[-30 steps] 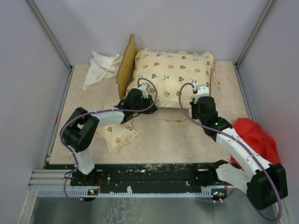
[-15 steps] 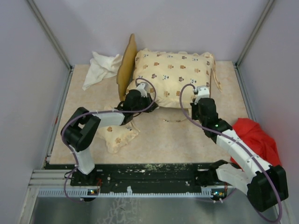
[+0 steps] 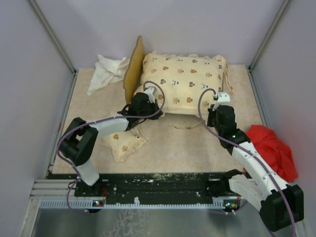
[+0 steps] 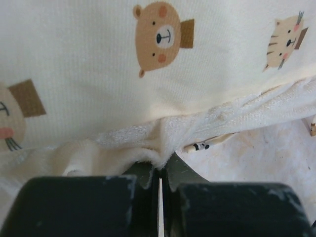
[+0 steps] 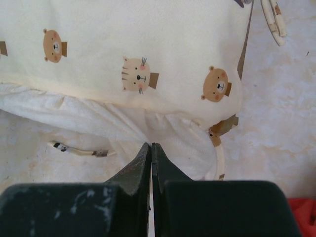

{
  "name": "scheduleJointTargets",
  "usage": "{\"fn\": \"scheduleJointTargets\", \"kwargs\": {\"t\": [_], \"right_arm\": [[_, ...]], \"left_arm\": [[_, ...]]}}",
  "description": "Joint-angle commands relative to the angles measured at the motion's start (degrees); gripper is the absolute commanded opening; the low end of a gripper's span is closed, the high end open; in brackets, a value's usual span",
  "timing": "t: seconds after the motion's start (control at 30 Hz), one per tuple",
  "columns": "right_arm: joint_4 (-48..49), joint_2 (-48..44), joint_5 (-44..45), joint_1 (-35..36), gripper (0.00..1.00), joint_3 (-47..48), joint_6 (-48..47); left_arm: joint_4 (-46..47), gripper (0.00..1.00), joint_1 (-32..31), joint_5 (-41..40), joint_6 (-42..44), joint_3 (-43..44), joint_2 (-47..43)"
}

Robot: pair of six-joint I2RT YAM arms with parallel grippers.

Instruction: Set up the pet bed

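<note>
Wrist views alone show it — left end effector (image 4: pixel 159 170) pinches the cushion (image 4: pixel 89 54) hem, right end effector (image 5: pixel 150 147) closed at it.

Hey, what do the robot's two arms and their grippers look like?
The left arm and right arm have white links with black joints, each with a looping purple cable. The left gripper and right gripper have dark, scuffed, tapering fingers.
</note>
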Motion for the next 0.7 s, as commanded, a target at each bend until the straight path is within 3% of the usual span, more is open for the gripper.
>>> {"fn": "scheduleJointTargets", "kwargs": {"t": [0.0,0.13,0.2,0.27,0.33,0.5,0.67], "right_arm": [[0.77,-3.03,4.79,-2.23,0.0,-0.35,-0.93],[-0.28,-1.33,3.85,-3.19,0.0,0.24,-0.96],[-0.23,-1.23,3.47,-3.17,0.02,0.14,0.27],[-1.98,-0.52,2.72,-3.23,0.26,1.57,1.62],[-4.65,0.41,1.5,-3.14,0.39,4.31,2.56],[-5.62,0.16,-0.14,-3.22,0.45,9.58,2.35],[-3.63,4.52,2.54,-5.98,0.52,16.31,-0.84]], "left_arm": [[-11.26,0.0,1.71,-3.13,3.65,4.08,-0.7],[-14.29,0.0,2.73,-2.1,4.64,5.16,-0.54],[-14.69,0.08,2.76,0.19,4.55,4.93,-1.13],[-16.2,0.3,2.76,3.75,3.98,5.26,-2.43],[-16.54,0.4,2.61,8.1,3.27,4.52,-4.45],[-12.96,0.53,2.4,12.78,1.69,1.53,-9.97],[-18.19,0.56,2.54,4.43,4.03,7.22,-11.36]]}}
